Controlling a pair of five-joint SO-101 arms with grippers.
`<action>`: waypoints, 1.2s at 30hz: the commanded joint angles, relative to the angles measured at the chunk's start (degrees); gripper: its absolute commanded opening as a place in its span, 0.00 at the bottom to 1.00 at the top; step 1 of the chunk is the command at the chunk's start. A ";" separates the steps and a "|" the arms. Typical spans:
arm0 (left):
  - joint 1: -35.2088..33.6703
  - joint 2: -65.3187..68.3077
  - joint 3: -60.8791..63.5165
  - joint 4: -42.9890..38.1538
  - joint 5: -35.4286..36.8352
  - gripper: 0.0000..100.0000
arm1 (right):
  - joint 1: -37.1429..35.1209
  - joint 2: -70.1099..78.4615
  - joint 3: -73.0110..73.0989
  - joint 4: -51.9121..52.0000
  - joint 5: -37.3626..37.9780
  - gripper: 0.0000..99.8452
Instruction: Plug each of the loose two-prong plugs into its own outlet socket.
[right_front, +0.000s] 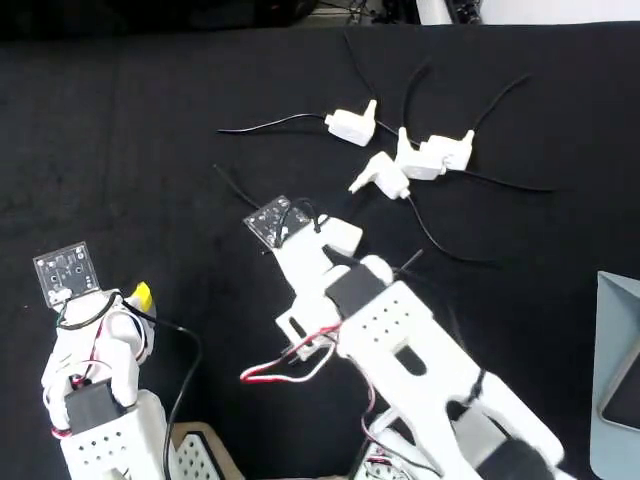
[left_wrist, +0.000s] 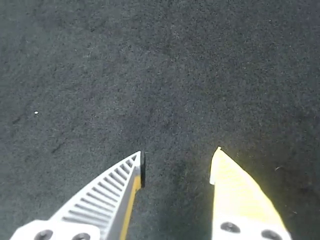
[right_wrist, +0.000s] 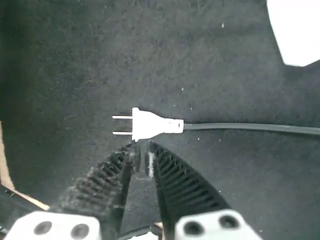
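cord (right_wrist: 250, 127): runs off edge | white shape (right_wrist: 297, 30): cut off at corner, unidentifiable

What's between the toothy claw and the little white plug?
Only a sliver of black cloth, in the right wrist view; the right gripper is still some way above the plug.

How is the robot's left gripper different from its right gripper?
The left gripper has one white and one yellow finger; the right gripper has black fingers. The left gripper is about half open, while the right gripper's fingers are close together. The left gripper hangs over bare black cloth; the right gripper is some way above a white two-prong plug. Both have two pointed fingers.
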 joint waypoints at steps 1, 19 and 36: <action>-0.48 -0.35 -0.40 -1.14 -0.26 0.22 | -0.97 4.26 -3.12 -1.05 -8.62 0.02; -0.48 -0.35 -0.40 -1.14 -0.26 0.22 | 8.26 15.08 -2.68 -8.26 -23.65 0.27; -0.48 -0.35 -0.40 -1.14 -0.26 0.22 | 9.14 31.25 -2.95 -16.70 -26.37 0.02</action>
